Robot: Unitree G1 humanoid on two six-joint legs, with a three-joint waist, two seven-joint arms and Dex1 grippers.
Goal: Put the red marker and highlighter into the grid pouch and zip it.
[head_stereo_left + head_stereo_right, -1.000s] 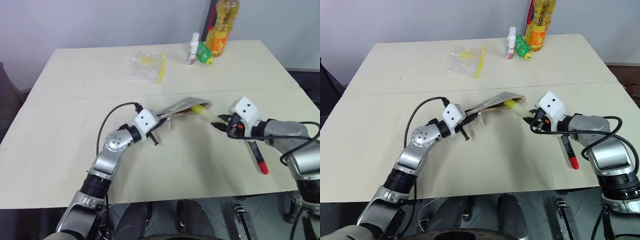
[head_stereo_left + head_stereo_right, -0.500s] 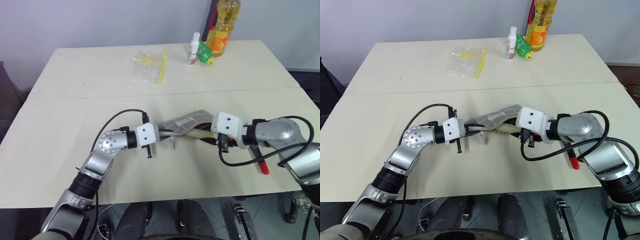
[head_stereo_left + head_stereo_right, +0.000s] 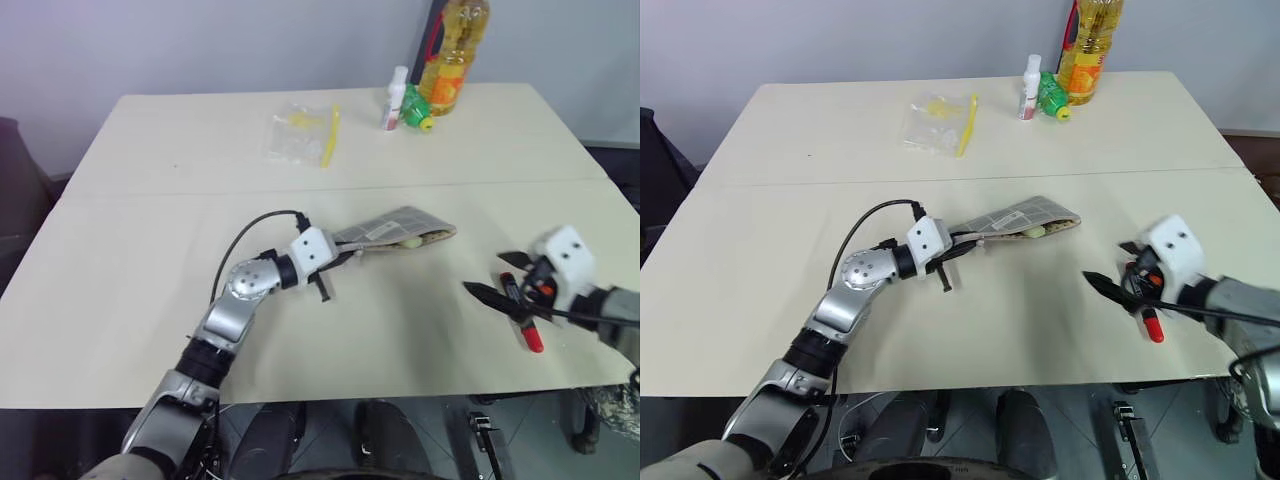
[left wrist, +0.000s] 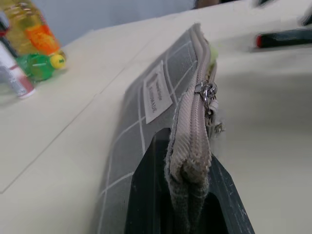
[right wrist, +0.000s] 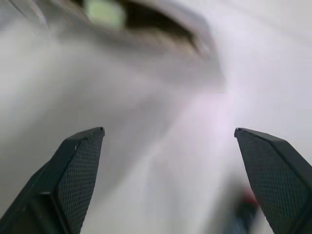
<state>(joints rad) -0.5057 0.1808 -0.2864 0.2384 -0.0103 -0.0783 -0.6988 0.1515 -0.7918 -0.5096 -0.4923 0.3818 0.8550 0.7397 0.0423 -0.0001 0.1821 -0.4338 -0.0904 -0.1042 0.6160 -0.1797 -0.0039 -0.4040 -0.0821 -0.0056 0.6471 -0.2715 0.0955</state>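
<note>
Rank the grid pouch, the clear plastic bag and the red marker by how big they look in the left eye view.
1. grid pouch
2. clear plastic bag, though it lies farther away
3. red marker, partly hidden by the right gripper

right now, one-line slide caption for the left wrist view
Left gripper shut on the grid pouch edge, zipper open, highlighter peeking out.

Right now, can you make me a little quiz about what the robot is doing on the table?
1. True or false: the highlighter is inside the grid pouch.
2. Which gripper pinches the pouch: A left, B right?
3. Fill in: the red marker lies on the ____.

Key: 1 true, its tip peeks from the open mouth. 2 A; the right gripper is open and empty. 3 table.
</note>
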